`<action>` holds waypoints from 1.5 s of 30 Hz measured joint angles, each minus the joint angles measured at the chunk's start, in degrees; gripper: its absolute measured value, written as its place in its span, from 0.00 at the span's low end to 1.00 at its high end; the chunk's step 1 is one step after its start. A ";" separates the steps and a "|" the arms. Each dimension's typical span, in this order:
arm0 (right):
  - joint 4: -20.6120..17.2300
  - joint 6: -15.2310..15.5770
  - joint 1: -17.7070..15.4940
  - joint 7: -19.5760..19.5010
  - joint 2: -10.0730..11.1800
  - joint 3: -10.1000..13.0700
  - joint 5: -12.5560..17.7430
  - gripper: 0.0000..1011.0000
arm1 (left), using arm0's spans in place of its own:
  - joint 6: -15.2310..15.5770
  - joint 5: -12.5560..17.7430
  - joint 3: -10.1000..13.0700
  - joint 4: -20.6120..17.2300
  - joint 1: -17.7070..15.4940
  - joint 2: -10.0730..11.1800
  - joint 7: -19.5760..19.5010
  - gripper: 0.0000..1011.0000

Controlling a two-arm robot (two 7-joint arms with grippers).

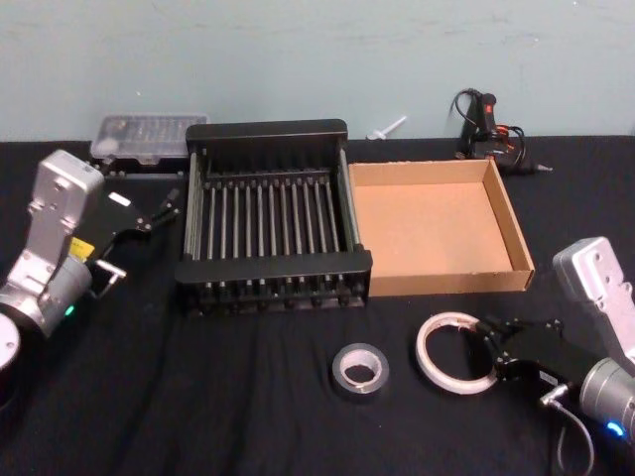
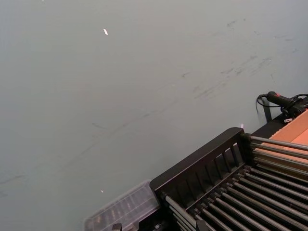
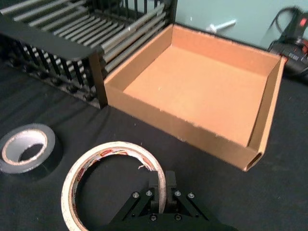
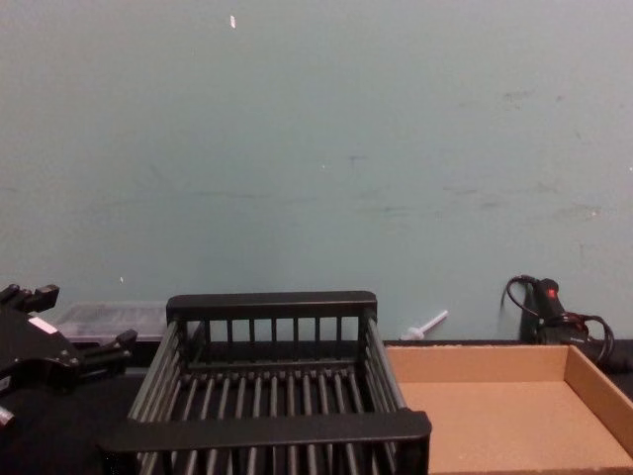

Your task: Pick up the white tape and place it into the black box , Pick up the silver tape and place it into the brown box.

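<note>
Whitish tape lies flat before the brown box; my right gripper pinches its rim, plain on the wrist camera | silver tape just beside it; black box behind | left gripper beside that box, fingers apart; chest camera misses both tapes

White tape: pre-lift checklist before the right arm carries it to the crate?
1. Right gripper closed on the white tape ring wall: ok, fingers pinch it in the right wrist view.
2. Tape lifted off the black cloth: cannot tell.
3. Black box free to receive it: ok, bare bars.
4. Silver tape out of the grasp: ok, lying apart on the cloth.
5. Brown box open for later: ok.
6. Left gripper off the path: ok, open, left of the crate.
</note>
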 joint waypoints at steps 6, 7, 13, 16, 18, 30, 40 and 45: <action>-1.95 -0.91 -0.54 0.55 0.07 1.58 -0.22 0.09 | 0.00 0.00 0.00 0.00 0.00 0.00 0.00 0.99; -2.23 -1.00 -0.61 0.61 0.10 1.82 -0.24 0.09 | 0.00 0.00 0.00 0.00 0.00 0.00 0.00 0.99; -3.72 -1.54 -0.76 0.80 0.14 3.18 -0.53 0.09 | 0.00 0.00 0.00 0.00 0.00 0.00 0.00 0.99; -4.02 -1.61 -0.61 0.82 0.03 3.53 -0.77 0.09 | 0.00 0.00 0.00 0.00 0.00 0.00 0.00 0.99; -4.12 -1.63 -0.50 0.86 -0.02 3.66 -0.92 0.09 | 0.00 0.00 0.00 0.00 0.00 0.00 0.00 0.99; -4.19 -1.66 -0.25 1.33 -0.62 3.97 -1.49 0.09 | 0.00 0.00 0.00 0.00 0.00 0.00 0.00 0.99; -3.20 -1.77 1.05 1.52 -1.11 4.00 -2.04 0.09 | 0.00 0.00 0.00 0.00 0.00 0.00 0.00 0.99; -2.03 -1.80 2.98 1.71 -1.35 3.50 -2.82 0.09 | 0.00 0.00 0.00 0.00 0.00 0.00 0.00 0.99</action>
